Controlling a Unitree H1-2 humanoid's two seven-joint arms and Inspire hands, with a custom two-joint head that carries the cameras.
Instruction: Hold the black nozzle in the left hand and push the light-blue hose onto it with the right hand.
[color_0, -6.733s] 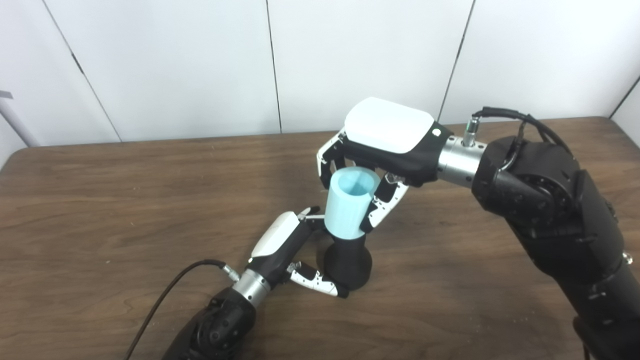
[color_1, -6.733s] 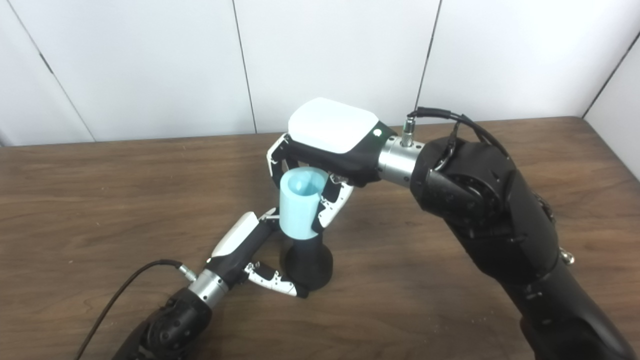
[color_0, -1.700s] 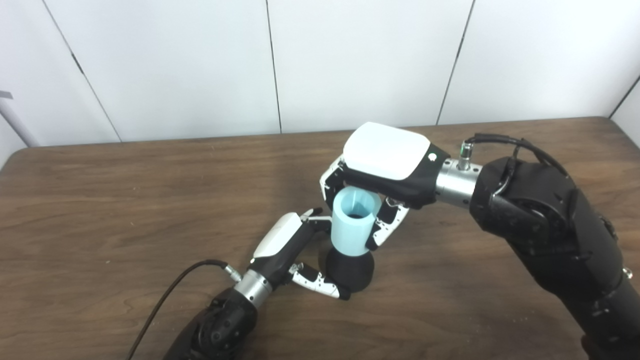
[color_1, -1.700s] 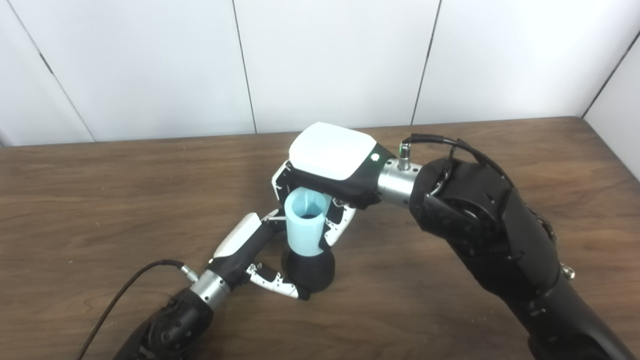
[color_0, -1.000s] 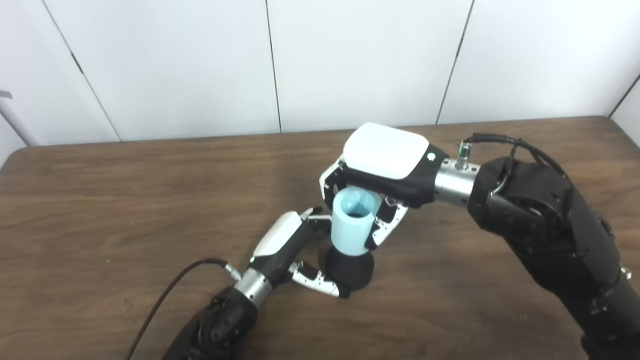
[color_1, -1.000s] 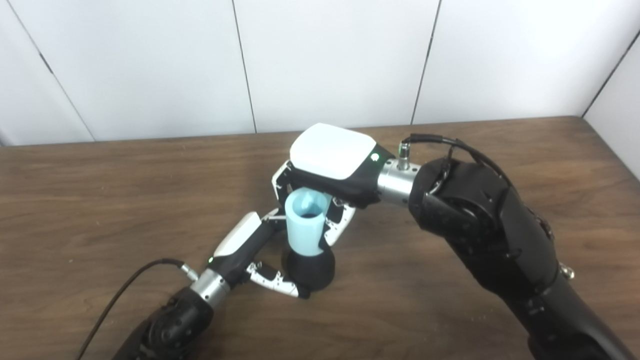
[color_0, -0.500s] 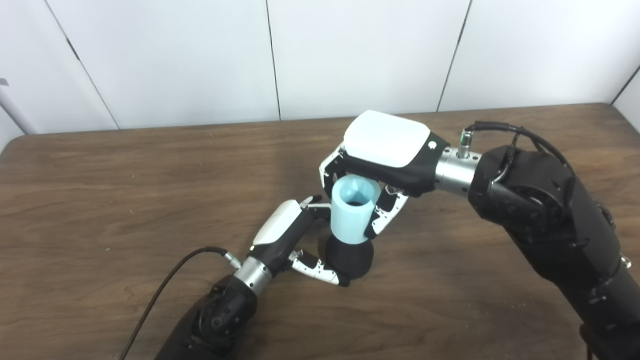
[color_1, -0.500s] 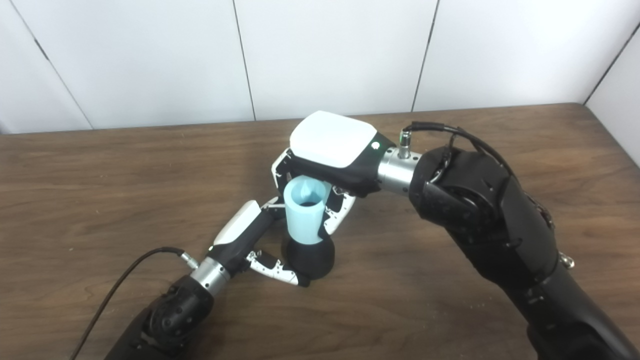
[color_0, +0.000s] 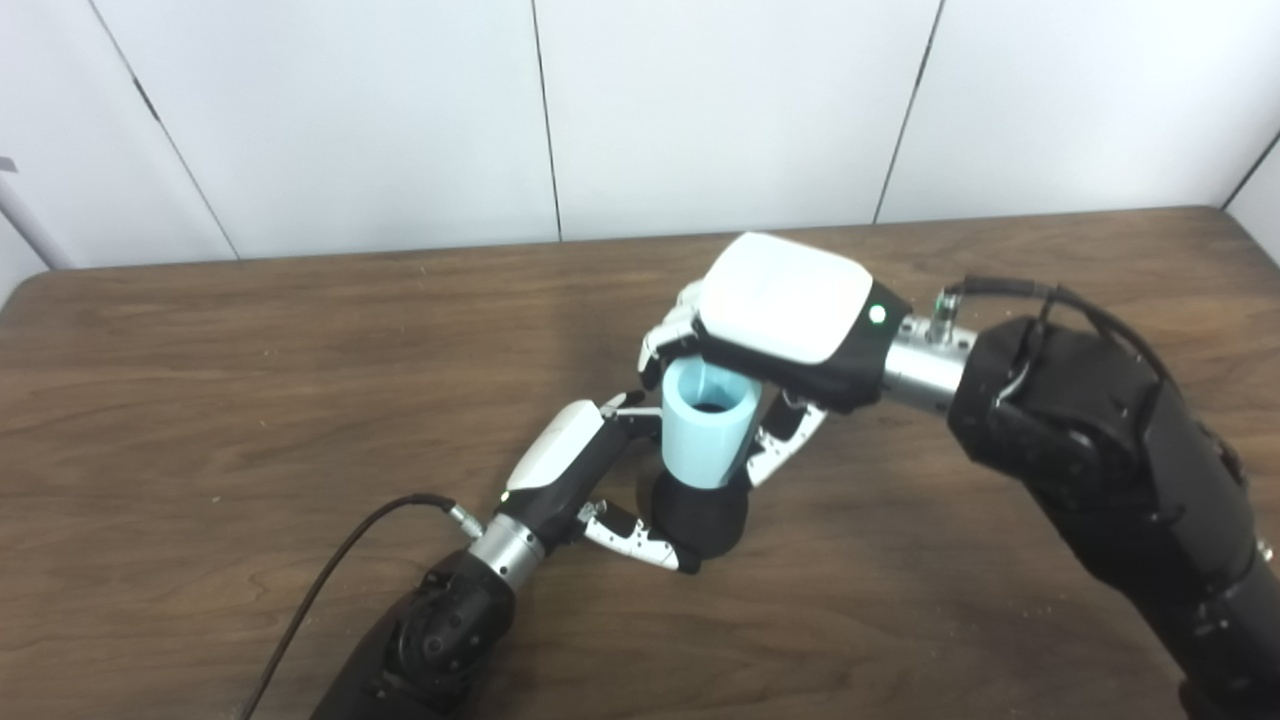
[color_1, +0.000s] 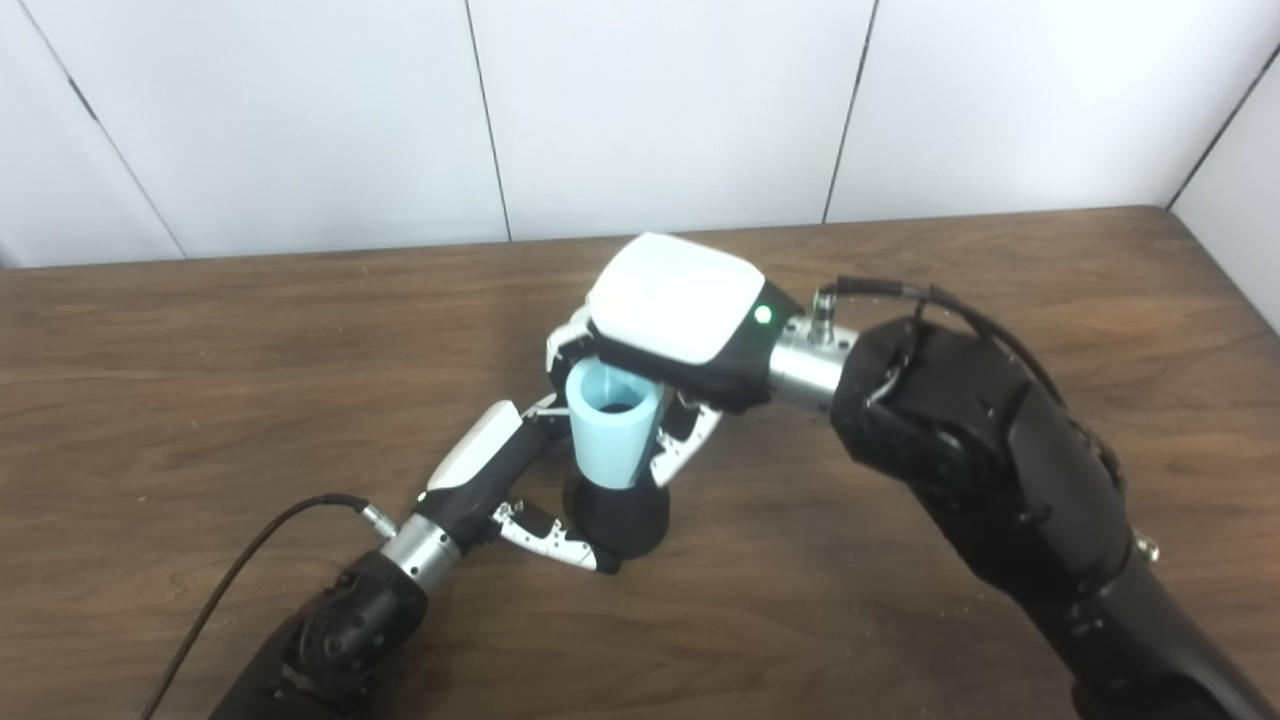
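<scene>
Lower than before, the light-blue hose (color_0: 705, 432) now sleeves the black nozzle (color_0: 698, 520); right robot hand (color_0: 775, 330) releases hose, left robot hand (color_0: 585, 480) grips nozzle.

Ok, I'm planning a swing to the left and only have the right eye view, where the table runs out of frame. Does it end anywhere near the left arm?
Observer: The left eye view shows the table's rounded far-left corner. It lies far to the left of the left hand, which holds the nozzle mid-table.
Operator: Anything standing past that corner?
Observer: Yes, a thin grey pole leans in front of the white wall, just beyond the corner. Its upper end is out of frame.
</scene>
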